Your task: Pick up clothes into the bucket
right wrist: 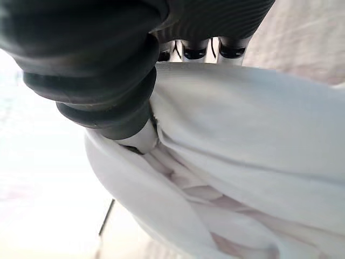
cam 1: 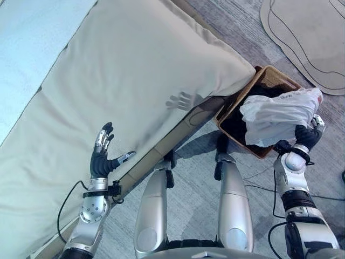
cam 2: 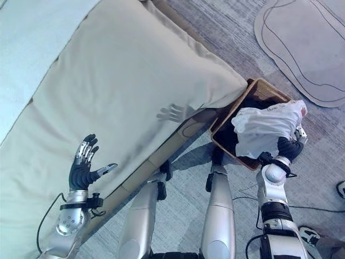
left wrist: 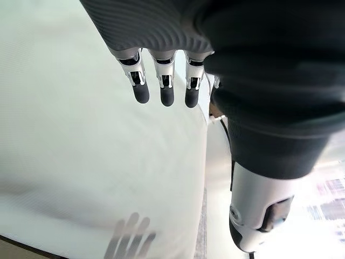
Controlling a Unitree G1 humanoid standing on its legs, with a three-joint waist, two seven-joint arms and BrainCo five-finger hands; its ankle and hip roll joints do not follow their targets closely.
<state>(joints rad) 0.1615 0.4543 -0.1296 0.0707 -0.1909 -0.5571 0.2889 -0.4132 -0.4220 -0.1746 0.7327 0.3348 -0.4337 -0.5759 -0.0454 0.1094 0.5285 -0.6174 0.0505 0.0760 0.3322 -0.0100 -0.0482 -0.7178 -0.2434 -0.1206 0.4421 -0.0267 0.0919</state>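
Note:
A white garment (cam 1: 280, 116) hangs bunched over the open top of the brown wicker basket (cam 1: 269, 73), which stands on the floor by the bed's corner. My right hand (cam 1: 308, 135) is at the garment's right edge, shut on the cloth; in the right wrist view the thumb (right wrist: 137, 137) presses into the white folds (right wrist: 242, 135). Dark clothing (cam 1: 234, 127) lies inside the basket under the garment. My left hand (cam 1: 99, 156) is raised over the near edge of the bed, with straight fingers (left wrist: 164, 86) and nothing in it.
A large beige bed cover (cam 1: 135, 70) spans the left and middle, with a pale blue sheet (cam 1: 27, 43) beyond it. A beige rug (cam 1: 312, 38) lies on the grey carpet (cam 1: 242, 27) past the basket.

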